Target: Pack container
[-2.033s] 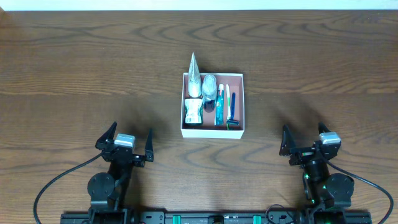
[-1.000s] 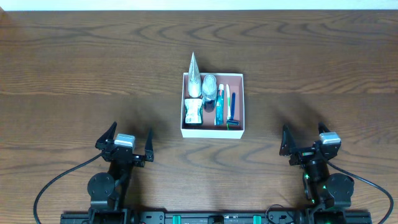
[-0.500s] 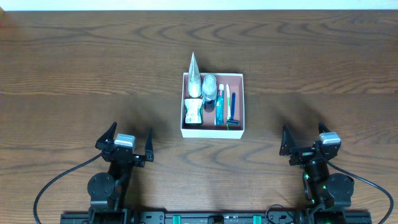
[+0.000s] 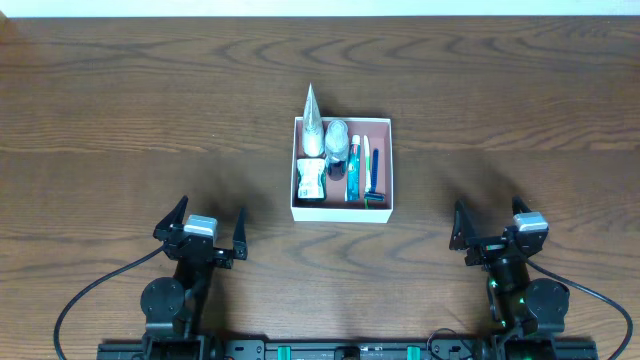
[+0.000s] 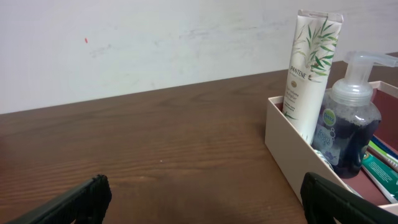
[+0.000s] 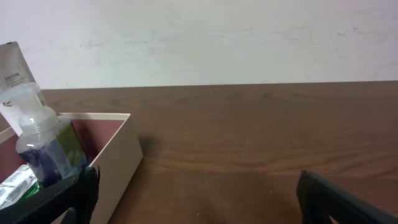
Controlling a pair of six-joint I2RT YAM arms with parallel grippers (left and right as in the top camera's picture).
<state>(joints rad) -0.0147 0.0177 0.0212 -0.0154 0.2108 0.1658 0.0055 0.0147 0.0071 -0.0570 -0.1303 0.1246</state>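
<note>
The container [image 4: 341,213] is pictured at the middle of the table [image 4: 120,120], filled with toiletries. A leaf-printed tube [image 5: 309,68] is stood nearly upright in its far left corner, with a foam pump bottle [image 5: 348,124] just beside it. A small white packet [image 4: 311,180] and what appear to be a toothbrush [image 4: 365,158] and a razor [image 4: 375,188] are laid alongside. No loose item is seen on the table. The left gripper [image 4: 208,228] and right gripper [image 4: 488,228] are parked near the front edge, well apart from the box, jaws spread wide and nothing grasped. Packing is judged all but complete. Should a last tidy be needed, the tall tube is best approached from above and pressed gently, so the thin-walled box is not shoved.
</note>
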